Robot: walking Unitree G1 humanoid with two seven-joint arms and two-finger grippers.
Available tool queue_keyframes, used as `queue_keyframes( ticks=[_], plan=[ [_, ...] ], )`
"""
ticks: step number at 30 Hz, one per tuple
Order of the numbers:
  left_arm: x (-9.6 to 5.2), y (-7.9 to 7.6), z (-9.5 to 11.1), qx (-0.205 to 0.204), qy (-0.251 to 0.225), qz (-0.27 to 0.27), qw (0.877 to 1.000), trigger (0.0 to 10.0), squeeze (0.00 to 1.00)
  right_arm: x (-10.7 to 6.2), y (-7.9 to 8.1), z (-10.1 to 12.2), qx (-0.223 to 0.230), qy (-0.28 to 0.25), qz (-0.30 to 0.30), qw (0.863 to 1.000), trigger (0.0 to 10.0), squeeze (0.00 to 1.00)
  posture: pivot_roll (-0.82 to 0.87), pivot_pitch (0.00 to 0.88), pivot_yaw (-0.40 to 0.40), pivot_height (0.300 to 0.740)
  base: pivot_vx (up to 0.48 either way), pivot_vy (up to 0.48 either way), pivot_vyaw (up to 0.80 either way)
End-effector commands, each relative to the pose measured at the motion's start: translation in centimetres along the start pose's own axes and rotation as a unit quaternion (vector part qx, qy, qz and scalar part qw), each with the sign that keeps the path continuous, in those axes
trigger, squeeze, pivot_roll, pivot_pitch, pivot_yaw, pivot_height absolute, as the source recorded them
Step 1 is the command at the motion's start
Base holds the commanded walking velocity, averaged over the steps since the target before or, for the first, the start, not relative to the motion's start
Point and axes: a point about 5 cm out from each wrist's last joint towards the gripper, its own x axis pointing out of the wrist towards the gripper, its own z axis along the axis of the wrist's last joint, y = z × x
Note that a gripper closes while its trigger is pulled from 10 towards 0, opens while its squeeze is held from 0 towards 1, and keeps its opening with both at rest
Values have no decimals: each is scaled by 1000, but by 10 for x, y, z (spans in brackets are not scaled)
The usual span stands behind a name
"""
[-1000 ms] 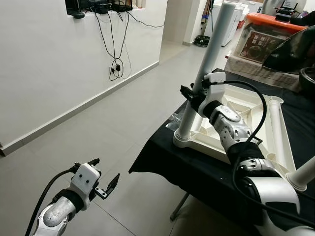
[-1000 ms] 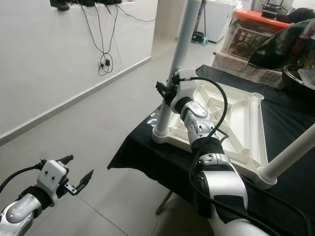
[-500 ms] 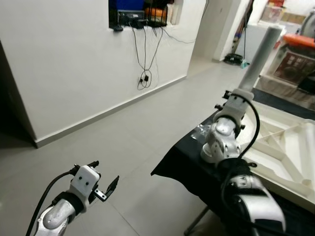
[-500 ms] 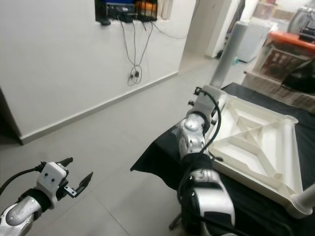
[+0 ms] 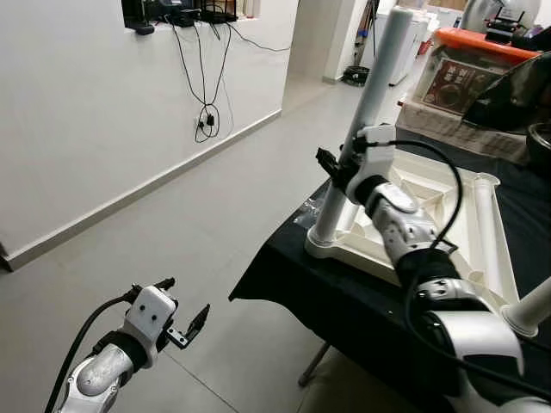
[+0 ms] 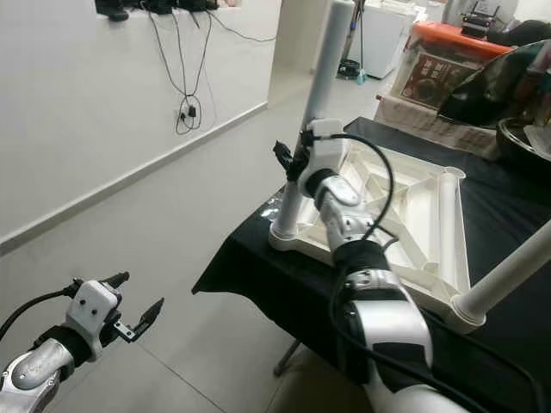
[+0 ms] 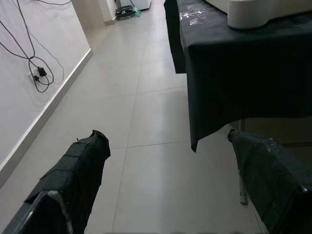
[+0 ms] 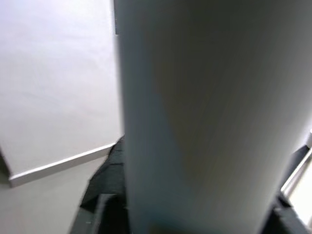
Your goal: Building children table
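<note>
Room: grey tiled floor, white wall, black-draped table.
Right gripper: clamped around the white table leg mid-height.
Leg: upright in the upturned white tabletop corner socket.
Handling: likely light, stiff, smooth plastic; grip low for leverage.
Left gripper: spread wide, idle over floor.

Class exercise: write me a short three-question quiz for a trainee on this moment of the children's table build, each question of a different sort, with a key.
1. True or false: the right gripper is at the upright white leg.
2. Where does the left gripper hang? A) over the floor, fingers apart B) on the tabletop C) on the black cloth
3. Fill in: the upturned white tabletop lies on a ____ cloth.

Key: 1 true; 2 A; 3 black.
</note>
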Motion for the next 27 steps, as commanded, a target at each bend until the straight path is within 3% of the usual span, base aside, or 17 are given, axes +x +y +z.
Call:
queue_keyframes(
  ticks=[1, 3, 4, 5, 6, 7, 8, 9, 10, 13, 14, 17, 18, 19, 22, 23, 27],
  plan=[
    [2, -3, -1, 0, 1, -7, 1000, 10000, 0, -1, 5, -12, 1, 21, 23, 1000, 0, 0, 48, 0, -130, 740, 0, 0, 0],
    [2, -1, -1, 2, 1, -6, 1000, 10000, 0, -1, 3, -18, 0, 38, 8, 999, 0, 0, 50, 0, -127, 740, 0, 0, 0],
    [3, -1, -1, 3, 0, -6, 1000, 10000, 0, -3, -7, -29, -2, 73, -89, 993, 0, 0, 47, 0, -122, 740, 0, 0, 0],
    [3, -1, 0, 3, 0, -6, 1000, 10000, 0, -18, -33, -44, 3, 114, -278, 954, 0, 0, 48, 0, -122, 740, 0, 0, 0],
    [3, -1, 0, 3, 0, -6, 1000, 10000, 0, -18, -33, -44, 3, 114, -278, 954, 0, 0, 48, 0, -122, 740, 0, 0, 0],
    [3, -1, 0, 4, 0, -6, 1000, 10000, 0, -37, -49, -58, -3, 134, -413, 901, 0, 0, 49, 0, -122, 740, 0, 0, 0],
    [3, -1, 0, 4, 0, -6, 1000, 10000, 0, -37, -49, -58, -3, 134, -413, 901, 0, 0, 49, 0, -122, 740, 0, 0, 0],
    [2, -1, 0, 3, 0, -6, 1000, 10000, 0, -51, -56, -67, -8, 143, -492, 859, 0, 0, 52, 0, -121, 740, 0, 0, 0],
    [1, -1, -1, 3, 2, -6, 1000, 10000, 0, -58, -50, -79, 7, 150, -522, 839, 0, 0, 51, 0, -117, 740, 0, 0, 0],
    [1, -1, -1, 3, 2, -6, 1000, 10000, 0, -55, -35, -87, 19, 154, -510, 846, 0, 0, 48, 0, -108, 740, 0, 0, 0],
    [1, -1, -1, 3, 3, -8, 1000, 10000, 0, -46, -18, -92, 39, 158, -476, 864, 10000, 0, 47, 0, -105, 740, 0, 0, 0],
    [2, -1, -1, 6, 2, -12, 1000, 10000, 0, -24, 8, -74, 44, 95, -368, 924, 10000, 47, 45, 0, -107, 740, 0, 0, 0],
    [2, -1, -1, 6, 2, -12, 1000, 10000, 0, -24, 8, -74, 44, 95, -368, 924, 10000, 47, 45, 0, -107, 740, 0, 0, 0],
    [3, 0, 0, 7, 2, -12, 1000, 10000, 0, -17, 12, -64, 43, 67, -331, 940, 10000, 1000, 44, 0, -108, 740, 0, 0, 0],
    [3, 2, 0, 8, 1, -9, 1000, 10000, 0, -10, 12, -53, 37, 50, -292, 954, 10000, 1000, 44, 0, -112, 740, 0, 0, 0],
    [4, 3, 1, 8, 0, -7, 1000, 10000, 0, -3, 9, -39, 28, 33, -256, 966, 10000, 0, 47, 0, -115, 740, 0, 0, 0],
    [3, 1, 0, 6, 0, -6, 1000, 10000, 0, 7, 11, -8, 24, -15, -80, 996, 10000, 0, 47, 0, -118, 740, 0, 0, 0]
  ],
)
